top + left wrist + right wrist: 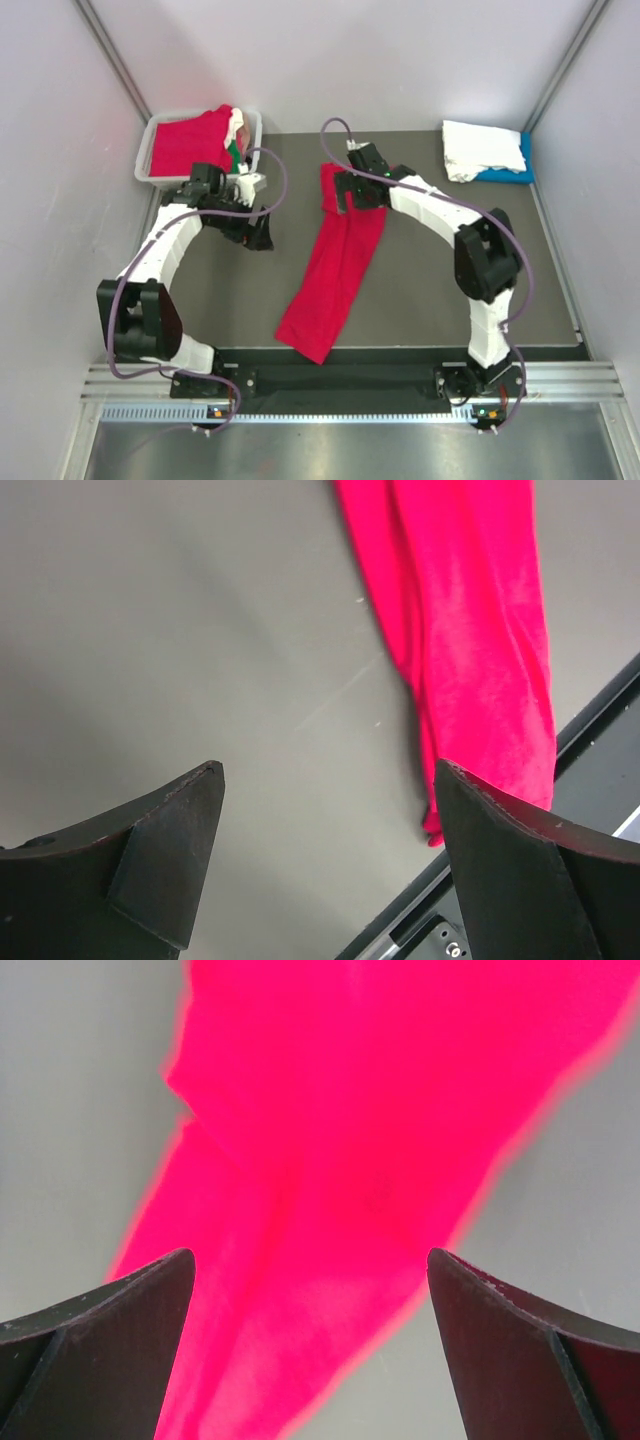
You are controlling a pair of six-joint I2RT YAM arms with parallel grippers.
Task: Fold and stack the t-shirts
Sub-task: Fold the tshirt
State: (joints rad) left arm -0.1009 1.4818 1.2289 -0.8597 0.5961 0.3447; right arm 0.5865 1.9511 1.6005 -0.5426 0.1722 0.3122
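Tabletop (420, 290), dark grey under a red t-shirt (335, 265), sits between pale walls (350, 60).

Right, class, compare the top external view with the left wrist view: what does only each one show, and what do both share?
Only the top external view shows the tub with red cloth, the folded white shirt on a blue one, and the right gripper over the long red t-shirt's far end. Only the left wrist view shows the left gripper close up, open and holding nothing, and faint scratches on the table. Both show that t-shirt reaching the near rail.
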